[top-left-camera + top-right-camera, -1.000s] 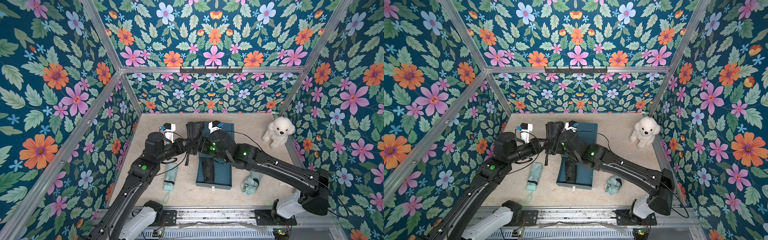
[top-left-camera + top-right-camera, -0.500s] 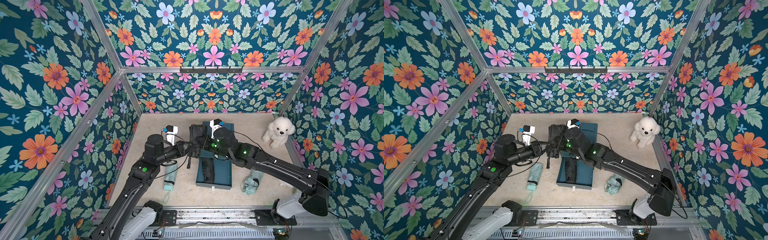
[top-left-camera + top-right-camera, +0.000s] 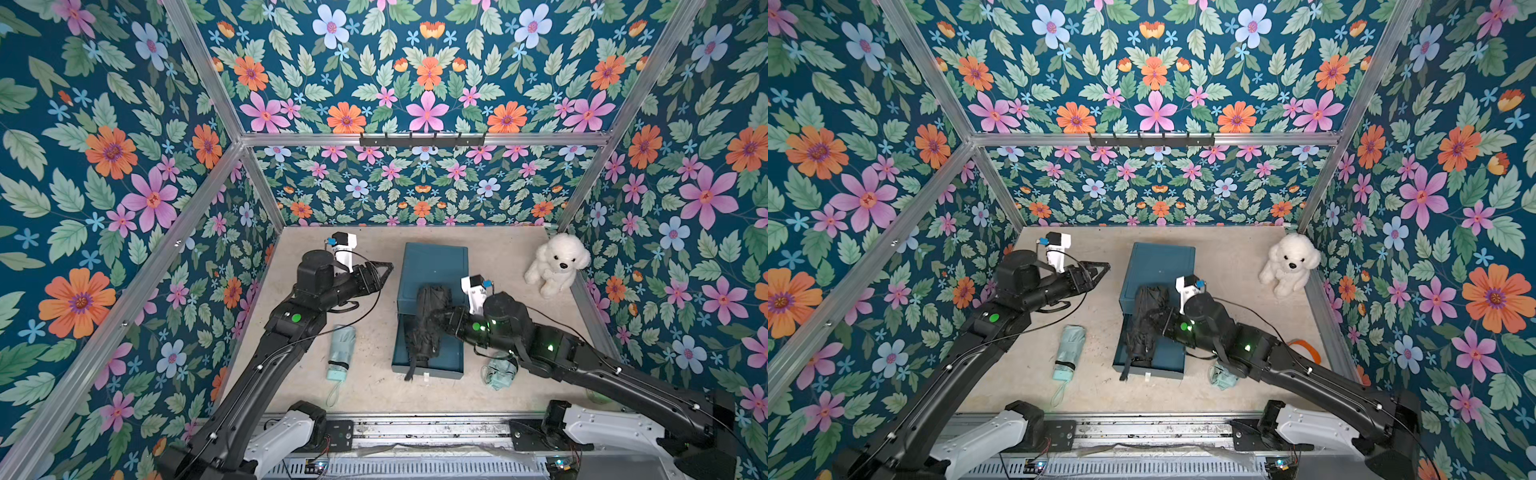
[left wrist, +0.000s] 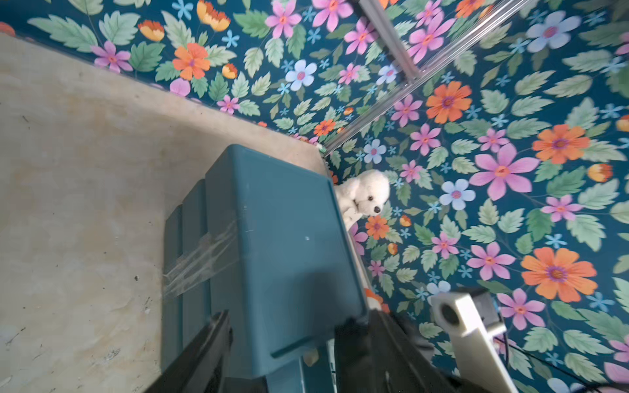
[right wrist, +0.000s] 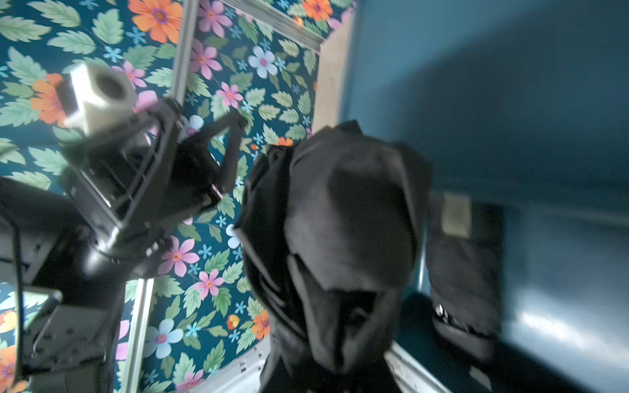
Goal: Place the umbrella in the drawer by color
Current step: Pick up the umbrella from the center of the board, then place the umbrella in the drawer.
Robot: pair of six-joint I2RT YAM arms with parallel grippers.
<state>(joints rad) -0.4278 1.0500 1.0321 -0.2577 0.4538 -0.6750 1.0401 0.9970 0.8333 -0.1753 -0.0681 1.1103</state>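
A: Top views first. Where is the black umbrella [image 3: 432, 301]?
B: Mid-floor, over the open drawer [image 3: 451, 359], which sticks out at 6 o'clock from the teal cabinet [image 3: 434, 262]. The umbrella's far end overlaps the cabinet's front edge.

A: Right gripper [image 3: 440, 319]?
B: It comes in from 4 o'clock and is pressed into the umbrella's side. In the right wrist view the black fabric fills the middle and rises straight from the jaws. The gripper is clamped on it, with the fingertips buried in the folds. That view is blurred.

A: Is anything lying in the drawer?
B: A second black umbrella [image 5: 463, 272] with a pale tab lies just beside the held one. In both top views the two black shapes merge.

A: Left gripper [image 3: 386, 274]?
B: It is at 10 o'clock of the cabinet, apart from it. The jaws are spread wide with nothing between them.

A: The rest of the floor?
B: A mint-green umbrella [image 3: 343, 349] lies flat at 8 o'clock, apart from the cabinet. A crumpled mint-green bundle [image 3: 498, 370] sits at 5 o'clock, partly under the right arm. A white plush dog [image 3: 557, 264] sits in the 2 o'clock corner.
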